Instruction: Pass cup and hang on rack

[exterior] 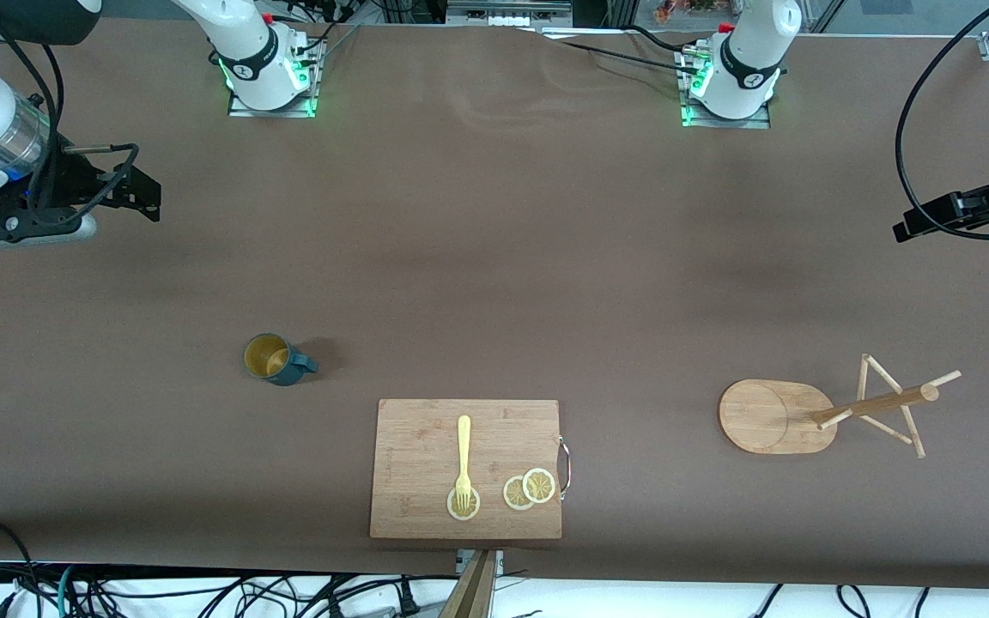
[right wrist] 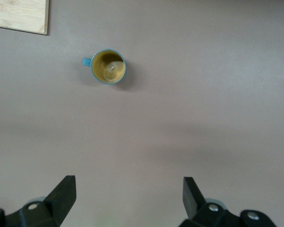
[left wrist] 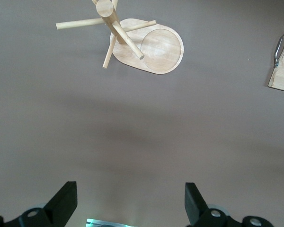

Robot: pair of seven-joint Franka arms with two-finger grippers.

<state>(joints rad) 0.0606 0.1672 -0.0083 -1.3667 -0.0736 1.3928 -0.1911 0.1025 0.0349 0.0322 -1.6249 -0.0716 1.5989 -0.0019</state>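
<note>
The dark teal cup (exterior: 276, 359) stands upright on the brown table toward the right arm's end, yellowish inside showing, handle toward the middle of the table. It also shows in the right wrist view (right wrist: 109, 66). The wooden rack (exterior: 776, 416) stands toward the left arm's end, and its post and pegs show in the left wrist view (left wrist: 114, 26). My right gripper (exterior: 130, 184) is open and empty, high over bare table (right wrist: 129, 185). My left gripper (exterior: 913, 225) is open and empty, high over the table's left arm end (left wrist: 130, 190).
A rectangular wooden cutting board (exterior: 466, 468) with a metal handle lies near the front edge between cup and rack. It carries a yellow fork (exterior: 463, 459) and lemon slices (exterior: 530, 488). Cables hang below the table's front edge.
</note>
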